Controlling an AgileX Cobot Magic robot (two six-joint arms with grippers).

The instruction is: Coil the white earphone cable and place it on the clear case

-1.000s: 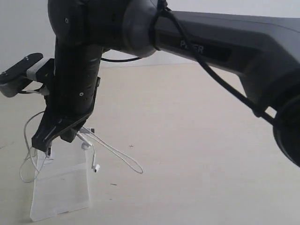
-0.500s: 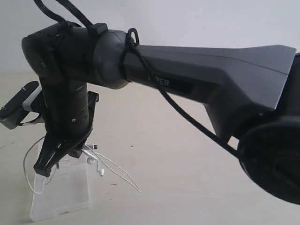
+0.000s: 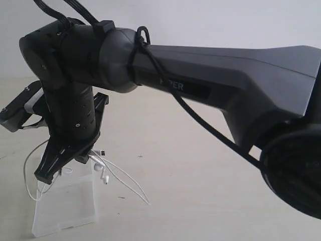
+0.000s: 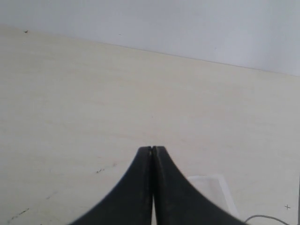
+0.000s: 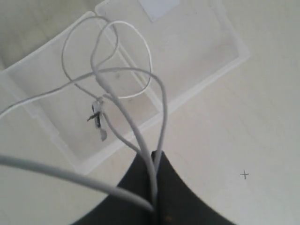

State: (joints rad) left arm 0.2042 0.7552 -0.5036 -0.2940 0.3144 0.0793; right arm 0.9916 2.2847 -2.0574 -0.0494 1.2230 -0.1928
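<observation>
The white earphone cable hangs in loose loops from my right gripper, which is shut on several of its strands. Its small plug dangles over the clear case, which lies open and flat just beneath, a white sticker on one panel. In the exterior view the right gripper hovers at the far end of the clear case, with the cable trailing onto the table on both sides. My left gripper is shut on nothing, above bare table near a corner of the case.
The right arm crosses most of the exterior view from the right, with a black robot cable slung under it. The right gripper's camera mount shows at the left edge. The pale wooden table runs back to a white wall.
The right gripper has come down toward the case with the cable in it, and the trailing loop has slid nearer the table's front. The left gripper stays shut.
</observation>
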